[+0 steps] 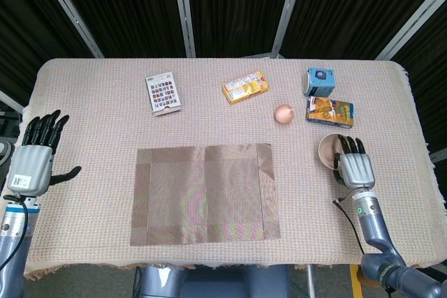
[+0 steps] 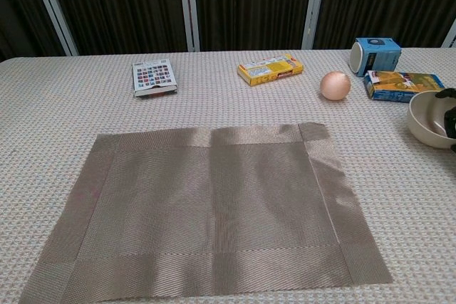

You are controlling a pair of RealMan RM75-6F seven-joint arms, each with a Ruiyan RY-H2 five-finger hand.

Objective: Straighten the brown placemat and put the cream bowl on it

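A counter [image 1: 105, 123] covered in a woven beige cloth is seen from above and from chest height. A brown placemat [image 1: 205, 194] lies flat near the front edge, about midway along it, its sides roughly square with the counter's edges.

The cream bowl [image 1: 330, 150] sits upright off the mat, toward the right edge of the counter, well apart from the mat's right side. The right robot hand [image 1: 354, 167] lies back-up just in front of the bowl, with its dark fingers [image 1: 348, 146] reaching over the near rim and into the bowl. Whether they actually grip the rim cannot be told; in the chest view only dark fingertips show at the picture's right edge, beside the bowl [image 2: 429, 117].

The left robot hand [image 1: 33, 160] is at the left edge of the counter, far from both mat and bowl. It is empty, fingers straight and thumb spread out to the side.

Along the back of the counter, from left to right, lie a white card of small coloured squares [image 1: 163, 93], a yellow box [image 1: 245, 87], a round tan egg-like object [image 1: 283, 113], a blue and white box [image 1: 319, 81] and, in front of that, a flat blue and orange box [image 1: 330, 112], which lies just behind the bowl.
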